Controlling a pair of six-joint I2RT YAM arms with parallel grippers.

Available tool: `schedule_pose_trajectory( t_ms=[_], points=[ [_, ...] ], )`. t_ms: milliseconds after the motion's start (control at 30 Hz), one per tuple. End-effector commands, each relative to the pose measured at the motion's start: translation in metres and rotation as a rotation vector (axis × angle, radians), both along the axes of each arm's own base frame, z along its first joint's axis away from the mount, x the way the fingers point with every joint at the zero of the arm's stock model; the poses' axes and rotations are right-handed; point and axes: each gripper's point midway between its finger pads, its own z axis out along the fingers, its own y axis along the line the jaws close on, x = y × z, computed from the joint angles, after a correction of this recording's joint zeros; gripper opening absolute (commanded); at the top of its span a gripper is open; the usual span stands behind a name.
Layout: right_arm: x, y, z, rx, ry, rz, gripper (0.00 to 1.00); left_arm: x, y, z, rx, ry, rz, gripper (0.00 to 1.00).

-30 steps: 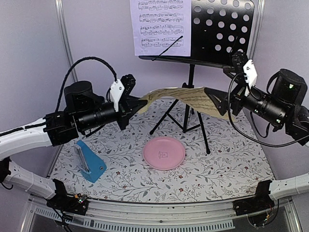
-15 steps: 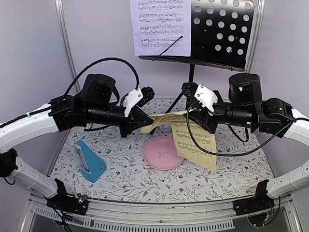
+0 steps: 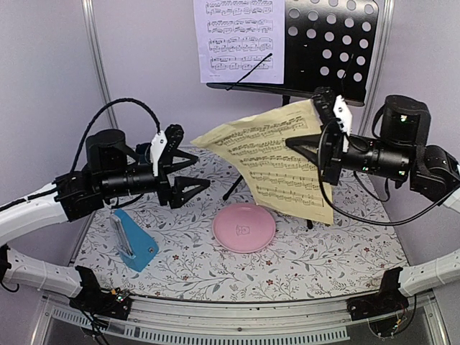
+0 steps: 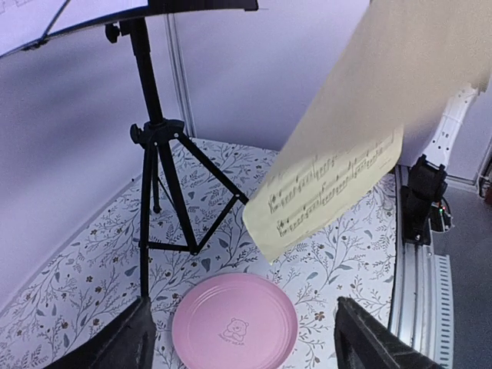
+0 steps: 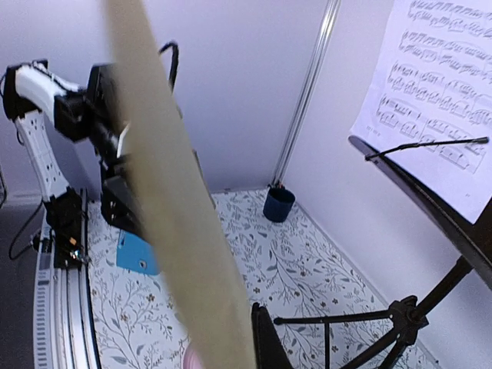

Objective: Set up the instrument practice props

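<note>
The yellow sheet of music [image 3: 277,162] hangs in the air in front of the black music stand [image 3: 327,43], printed side facing the top camera. My right gripper [image 3: 302,146] is shut on its right edge. In the right wrist view the yellow sheet [image 5: 177,207] shows edge-on against a black finger [image 5: 269,346]. My left gripper [image 3: 191,175] stands open to the left of the sheet, apart from it, with nothing between its fingers [image 4: 115,346]. The lilac sheet [image 3: 237,39] rests on the stand's desk. The blue metronome [image 3: 133,241] stands at the front left.
A pink plate [image 3: 244,226] lies mid-table, below the yellow sheet [image 4: 346,177] and in front of the stand's tripod legs [image 4: 154,154]. A dark blue cup [image 5: 278,204] stands at the back left corner. Walls close in the back and the sides.
The left gripper opened, let go of the yellow sheet and drew back to the left. The right gripper shut on the sheet, which now hangs unfolded.
</note>
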Motion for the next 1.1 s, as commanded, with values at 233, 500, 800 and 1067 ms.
schedule_pose_trajectory(
  t_ms=[233, 500, 800, 1067],
  points=[
    [-0.035, -0.01, 0.066, 0.324, 0.02, 0.252, 0.0, -0.029, -0.025, 0.064, -0.43, -0.103, -0.209, 0.99],
    [-0.043, -0.015, 0.068, 0.365, 0.048, 0.3, 0.0, -0.052, -0.041, 0.105, -0.511, -0.206, -0.348, 0.86],
    [-0.028, -0.02, 0.062, 0.398, 0.082, 0.271, 0.0, -0.073, -0.071, 0.125, -0.519, -0.195, -0.477, 0.28],
    [0.014, -0.056, 0.079, 0.482, 0.027, -0.016, 0.63, -0.023, -0.084, 0.155, -0.507, -0.155, -0.247, 0.0]
  ],
)
